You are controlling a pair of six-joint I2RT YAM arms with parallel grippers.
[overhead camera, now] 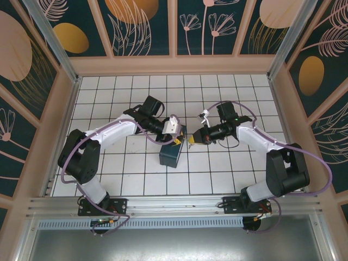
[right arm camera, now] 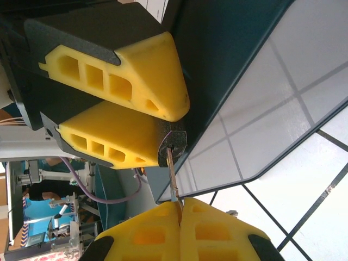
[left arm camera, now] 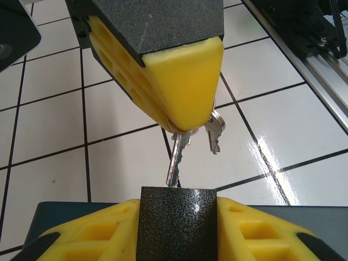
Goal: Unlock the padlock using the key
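Observation:
My left gripper point(left arm camera: 176, 207) is shut on the padlock point(left arm camera: 176, 225), whose dark speckled body sits between the yellow fingers point(left arm camera: 87, 236); its shackle is hidden. The right gripper point(right arm camera: 180, 205) is shut on the key point(right arm camera: 173, 182), a slim silvery blade. In the right wrist view the blade's tip sits in the keyhole on the padlock point(right arm camera: 172, 147). From the left wrist, the key point(left arm camera: 176, 157) slants down to the padlock's top edge, and a second key point(left arm camera: 213, 132) dangles beside it. Seen from above, the left gripper point(overhead camera: 178, 137) and right gripper point(overhead camera: 191, 139) meet mid-table.
A dark blue box point(overhead camera: 173, 155) stands on the white tiled floor point(overhead camera: 228, 174) just below the two grippers; its dark side point(right arm camera: 234, 60) crosses part of the background of the right wrist view. Peach walls point(overhead camera: 174, 65) enclose the floor, with a metal rail point(overhead camera: 174, 204) at the near edge.

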